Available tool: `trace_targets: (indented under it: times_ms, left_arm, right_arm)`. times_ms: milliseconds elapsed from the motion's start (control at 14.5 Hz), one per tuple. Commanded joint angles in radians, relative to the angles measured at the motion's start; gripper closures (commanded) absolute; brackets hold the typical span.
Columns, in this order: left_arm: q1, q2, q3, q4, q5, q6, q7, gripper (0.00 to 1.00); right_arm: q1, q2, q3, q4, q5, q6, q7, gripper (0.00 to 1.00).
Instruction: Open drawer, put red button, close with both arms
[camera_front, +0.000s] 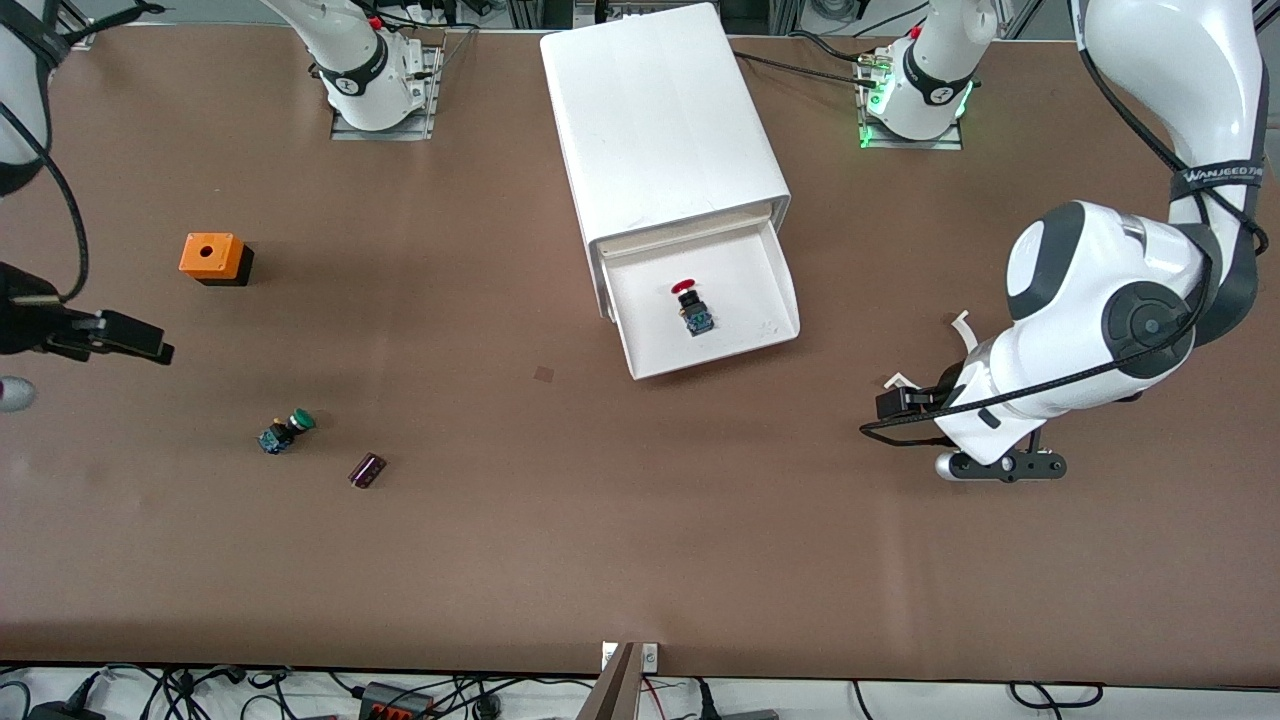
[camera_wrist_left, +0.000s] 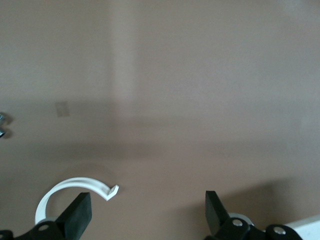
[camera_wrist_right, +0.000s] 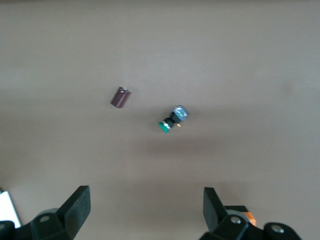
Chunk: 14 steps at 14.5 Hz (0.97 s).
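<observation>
Two black hands, left (camera_wrist_left: 145, 215) and right (camera_wrist_right: 145, 212), released, round-capped red button (camera_front: 692, 305) in smooth white drawer (camera_front: 770, 270).

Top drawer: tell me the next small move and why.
Probably bring both tools to the front edge of the drawer to push it shut. The red button already lies inside the pulled-out tray. The left tool and the right tool are both open, empty, and over the table, away from the cabinet.

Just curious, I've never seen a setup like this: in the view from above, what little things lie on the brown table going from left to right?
Orange box → green-capped button → small dark cylinder → red button, lying in the open drawer of the white cabinet.
</observation>
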<state>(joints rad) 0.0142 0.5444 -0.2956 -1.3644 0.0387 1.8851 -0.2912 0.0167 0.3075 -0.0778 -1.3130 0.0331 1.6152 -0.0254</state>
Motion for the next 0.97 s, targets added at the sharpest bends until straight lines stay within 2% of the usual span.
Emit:
trace_targets:
  times_ms: [0, 345, 484, 691, 898]
  left_arm:
    - [-0.029, 0.019, 0.000, -0.001, -0.010, 0.048, -0.025, 0.00]
    - [-0.077, 0.066, 0.000, -0.004, -0.008, 0.112, -0.066, 0.00]
    - [-0.086, 0.074, 0.000, -0.031, -0.008, 0.167, -0.065, 0.00]
    - [-0.106, 0.066, 0.000, -0.123, -0.011, 0.287, -0.080, 0.00]
    - [-0.132, 0.069, -0.031, -0.163, -0.010, 0.316, -0.290, 0.00]
  right_arm:
    - [-0.012, -0.079, 0.038, -0.089, -0.045, 0.029, -0.018, 0.00]
    - [-0.018, -0.119, 0.036, -0.123, -0.047, 0.009, -0.019, 0.00]
    - [-0.018, -0.175, 0.036, -0.213, -0.047, 0.053, -0.013, 0.00]
    - [-0.018, -0.260, 0.036, -0.345, -0.048, 0.107, -0.011, 0.00]
    - [-0.018, -0.292, 0.036, -0.385, -0.048, 0.127, -0.011, 0.00]
